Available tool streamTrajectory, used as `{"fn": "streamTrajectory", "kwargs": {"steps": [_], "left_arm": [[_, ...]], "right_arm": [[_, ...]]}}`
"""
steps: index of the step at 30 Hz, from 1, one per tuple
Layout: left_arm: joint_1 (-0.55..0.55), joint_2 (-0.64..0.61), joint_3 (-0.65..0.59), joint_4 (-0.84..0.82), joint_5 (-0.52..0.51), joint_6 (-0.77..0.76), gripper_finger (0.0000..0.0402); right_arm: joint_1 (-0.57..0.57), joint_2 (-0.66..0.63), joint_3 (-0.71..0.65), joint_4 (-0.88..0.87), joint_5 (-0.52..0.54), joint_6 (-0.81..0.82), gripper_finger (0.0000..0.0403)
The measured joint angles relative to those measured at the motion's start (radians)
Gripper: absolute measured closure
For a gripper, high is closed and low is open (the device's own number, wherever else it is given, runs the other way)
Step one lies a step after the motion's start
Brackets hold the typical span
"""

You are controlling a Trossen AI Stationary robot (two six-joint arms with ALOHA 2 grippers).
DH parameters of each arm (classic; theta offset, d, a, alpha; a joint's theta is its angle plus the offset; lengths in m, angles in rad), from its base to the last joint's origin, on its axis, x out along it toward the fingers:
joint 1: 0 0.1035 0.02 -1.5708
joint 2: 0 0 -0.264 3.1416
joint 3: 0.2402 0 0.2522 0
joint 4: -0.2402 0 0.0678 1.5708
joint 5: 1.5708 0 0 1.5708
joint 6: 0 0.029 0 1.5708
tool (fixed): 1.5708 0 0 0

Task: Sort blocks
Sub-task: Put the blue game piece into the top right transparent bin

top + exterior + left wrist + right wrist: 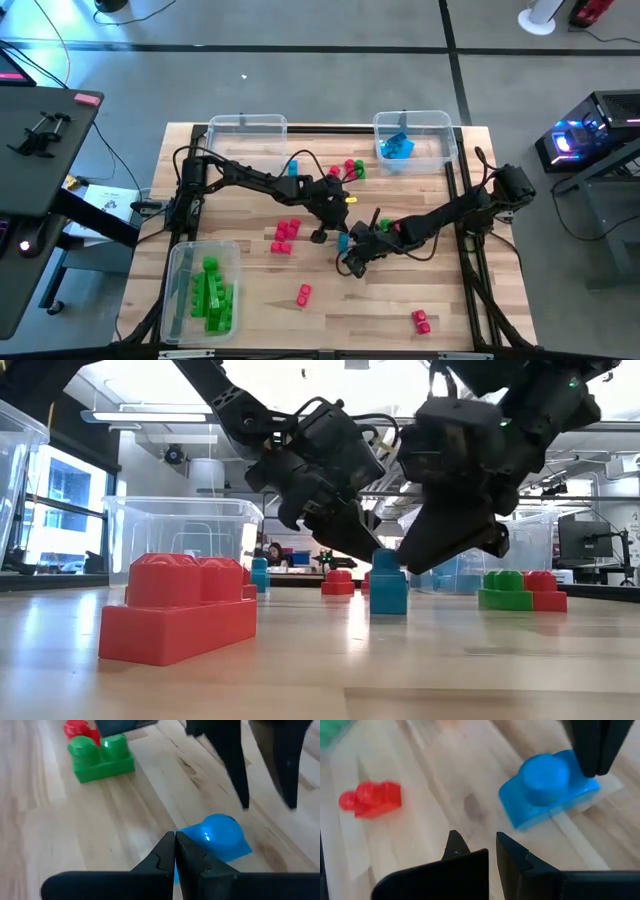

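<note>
A small blue block with two studs stands upright on the wooden table near its middle, between both grippers. My left gripper is shut, its tips low at the edge of that block. My right gripper is open by a narrow gap and hovers just short of the same block, on the opposite side. More red blocks lie to the left, and a red and green cluster sits farther back. My left gripper's shut fingertips come slanting down from the table's left to the blue block's side edge. I cannot tell whether they touch it. The block sits flat on the table.
A clear bin with blue blocks stands at the far right. An empty-looking clear bin is at the far left, and a bin of green blocks at the near left. Single red blocks lie toward the near edge.
</note>
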Motion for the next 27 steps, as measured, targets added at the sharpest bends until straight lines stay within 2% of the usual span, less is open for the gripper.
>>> {"fn": "streamTrajectory", "kwargs": {"steps": [7, 17, 27], "left_arm": [[-0.024, 0.0, 0.0, 0.011, -0.023, 0.08, 0.0401], [-0.023, 0.0, 0.0, 0.031, -0.056, 0.058, 0.0401], [-0.023, -0.01, 0.004, -0.177, -0.048, 0.034, 0.0402]], "right_arm": [[0.021, 0.0, 0.0, 0.0, 0.056, -0.015, 0.0403], [0.007, 0.019, 0.0, 0.004, 0.142, -0.032, 0.0403], [0.007, 0.024, -0.002, -0.055, 0.186, -0.015, 0.0403]]}}
